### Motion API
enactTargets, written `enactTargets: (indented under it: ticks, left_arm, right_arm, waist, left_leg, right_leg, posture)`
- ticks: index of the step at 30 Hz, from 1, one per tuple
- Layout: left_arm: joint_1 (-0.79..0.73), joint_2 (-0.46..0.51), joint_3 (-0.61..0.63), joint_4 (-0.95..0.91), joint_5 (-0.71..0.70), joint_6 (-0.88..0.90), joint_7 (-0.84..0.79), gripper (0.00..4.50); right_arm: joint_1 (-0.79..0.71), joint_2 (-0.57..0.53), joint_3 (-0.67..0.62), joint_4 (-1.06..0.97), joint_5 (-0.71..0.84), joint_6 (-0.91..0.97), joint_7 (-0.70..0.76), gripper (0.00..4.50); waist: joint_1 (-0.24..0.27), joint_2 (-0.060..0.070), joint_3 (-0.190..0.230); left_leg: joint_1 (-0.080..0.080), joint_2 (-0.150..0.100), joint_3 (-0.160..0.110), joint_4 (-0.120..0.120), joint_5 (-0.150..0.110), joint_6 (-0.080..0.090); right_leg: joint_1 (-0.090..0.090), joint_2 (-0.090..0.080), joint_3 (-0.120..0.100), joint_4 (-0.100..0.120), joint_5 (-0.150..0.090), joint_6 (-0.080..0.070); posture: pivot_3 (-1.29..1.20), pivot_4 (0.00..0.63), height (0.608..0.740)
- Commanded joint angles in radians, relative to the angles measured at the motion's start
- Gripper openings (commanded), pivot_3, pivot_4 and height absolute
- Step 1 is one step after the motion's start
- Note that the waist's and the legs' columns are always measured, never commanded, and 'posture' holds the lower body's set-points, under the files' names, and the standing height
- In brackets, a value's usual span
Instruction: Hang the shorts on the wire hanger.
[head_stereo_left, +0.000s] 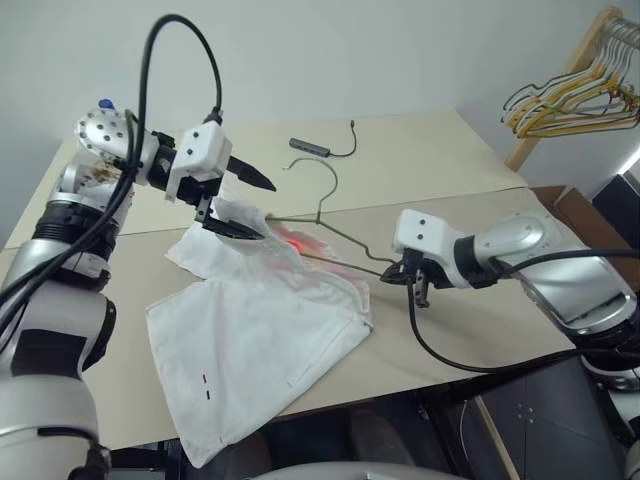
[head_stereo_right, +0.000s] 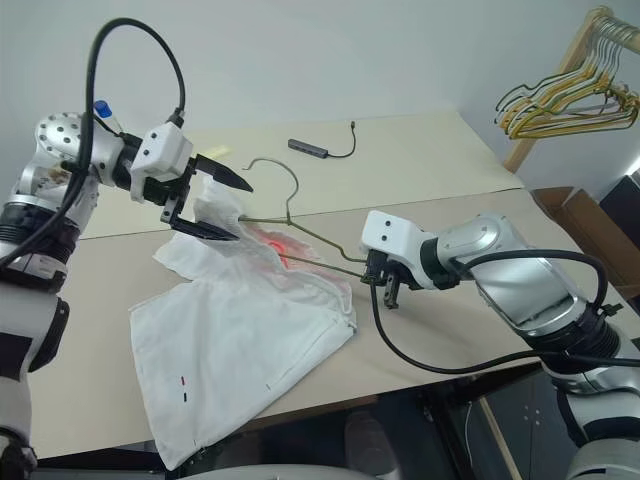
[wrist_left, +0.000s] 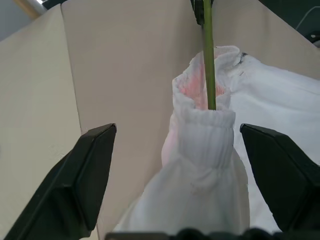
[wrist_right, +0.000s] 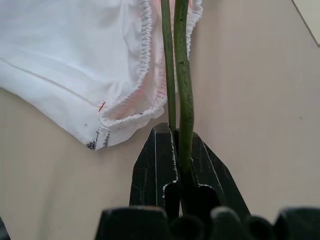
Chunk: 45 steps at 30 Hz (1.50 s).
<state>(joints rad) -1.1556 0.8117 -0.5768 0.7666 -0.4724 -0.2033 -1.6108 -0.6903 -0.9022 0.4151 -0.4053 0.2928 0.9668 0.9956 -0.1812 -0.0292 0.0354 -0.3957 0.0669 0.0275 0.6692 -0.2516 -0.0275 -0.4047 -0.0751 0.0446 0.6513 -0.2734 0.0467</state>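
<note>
A: Right fingers (wrist_right: 175, 150)?
B: Clenched on one corner of the wire hanger (head_stereo_left: 330, 232), just above the counter (head_stereo_left: 470, 330)

A: Left fingers (wrist_left: 177, 175)?
B: Spread wide, straddling a raised fold of waistband without pinching it

A: And the shorts (head_stereo_left: 255, 345)?
B: Spread on the counter, hanger arm threaded into the lifted waistband

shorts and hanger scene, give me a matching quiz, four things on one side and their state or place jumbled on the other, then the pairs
Things:
1. shorts
2. wire hanger
3. left end effector
4. right end effector

States:
A. shut on the wire's end
B. fingers spread around bunched waistband
C. white, spread on the table, waistband lifted
D. arm threaded into the waistband, hook toward the table's far side

Pairs: 1-C, 2-D, 3-B, 4-A
</note>
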Motion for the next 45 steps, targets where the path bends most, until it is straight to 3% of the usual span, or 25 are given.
enactTargets:
  ticks: [1, 10, 11, 19, 23, 32, 37, 39, 45]
  left_arm:
    - [-0.041, 0.015, -0.041, 0.018, -0.036, -0.016, -0.004, 2.99]
    - [-0.046, 0.007, -0.081, 0.063, -0.029, -0.058, -0.004, 0.16]
    - [-0.045, 0.007, -0.083, 0.065, -0.028, -0.063, -0.004, 0.01]
    - [-0.045, -0.029, 0.007, 0.114, 0.057, -0.122, -0.004, 0.01]
    - [-0.055, -0.064, 0.106, 0.177, 0.136, -0.154, 0.006, 0.01]
    - [-0.034, -0.084, 0.247, 0.249, 0.216, -0.152, -0.003, 0.01]
    - [-0.049, -0.106, 0.304, 0.304, 0.284, -0.161, 0.034, 0.01]
    - [-0.053, -0.114, 0.324, 0.314, 0.302, -0.164, 0.033, 0.01]
    - [-0.057, -0.124, 0.368, 0.320, 0.335, -0.166, 0.020, 0.01]
  right_arm:
    - [-0.024, 0.004, -0.018, -0.038, -0.007, -0.004, 0.001, 0.00]
    - [-0.021, 0.023, -0.031, -0.047, -0.009, 0.007, -0.017, 0.00]
    - [-0.020, 0.027, -0.037, -0.047, -0.008, 0.004, -0.020, 0.00]
    - [0.053, 0.095, -0.075, 0.014, -0.124, -0.293, -0.123, 0.00]
    - [0.078, 0.098, -0.158, 0.039, -0.117, -0.275, -0.151, 1.08]
    - [0.257, 0.057, -0.544, -0.049, 0.005, -0.144, -0.204, 3.99]
    - [0.403, 0.076, -0.620, -0.156, 0.118, -0.037, -0.196, 3.99]
    - [0.450, 0.096, -0.591, -0.190, 0.126, -0.037, -0.219, 3.99]
    - [0.476, 0.299, -0.384, -0.152, 0.131, 0.004, -0.336, 3.99]
  waist:
    - [0.000, 0.000, 0.000]
    - [0.000, 0.000, 0.000]
    - [0.000, 0.000, 0.000]
    - [-0.001, 0.000, 0.000]
    - [0.001, 0.000, 0.000]
    - [0.001, 0.000, 0.000]
    - [-0.005, 0.000, 0.000]
    - [-0.011, 0.000, 0.000]
    - [-0.036, -0.001, 0.000]
  left_leg:
    - [0.000, 0.000, 0.000, 0.000, 0.000, 0.000]
    - [0.000, 0.000, 0.000, 0.001, 0.000, 0.000]
    - [0.000, 0.000, 0.000, 0.001, 0.000, 0.000]
    - [-0.002, 0.000, 0.000, 0.008, -0.001, 0.001]
    - [-0.002, 0.000, 0.000, 0.008, -0.001, 0.001]
    - [-0.003, -0.001, -0.001, 0.009, -0.001, 0.002]
    - [-0.002, -0.001, -0.002, 0.009, -0.001, 0.002]
    - [-0.002, -0.001, -0.002, 0.009, -0.001, 0.002]
    - [-0.002, -0.001, -0.004, 0.009, -0.001, 0.002]
  right_leg:
    - [0.000, 0.000, 0.000, 0.000, 0.000, 0.000]
    - [0.000, 0.000, 0.000, 0.001, 0.000, 0.000]
    - [0.000, 0.000, 0.000, 0.001, 0.000, 0.000]
    - [-0.001, 0.000, 0.000, 0.005, -0.001, 0.001]
    - [-0.001, 0.000, 0.000, 0.005, -0.001, 0.001]
    - [0.000, 0.000, 0.000, 0.005, -0.001, 0.002]
    - [0.001, 0.000, 0.000, 0.006, -0.001, 0.002]
    - [0.001, 0.000, 0.001, 0.007, -0.001, 0.002]
    - [0.001, 0.001, 0.001, 0.008, -0.001, 0.002]
  posture:
    - [-0.18, 0.000, 0.740]
    - [-0.18, 0.000, 0.740]
    - [-0.18, 0.000, 0.740]
    - [-0.19, 0.000, 0.740]
    - [-0.19, 0.000, 0.740]
    - [-0.21, 0.000, 0.740]
    - [-0.22, 0.000, 0.740]
    - [-0.22, 0.000, 0.740]
    - [-0.22, 0.000, 0.740]
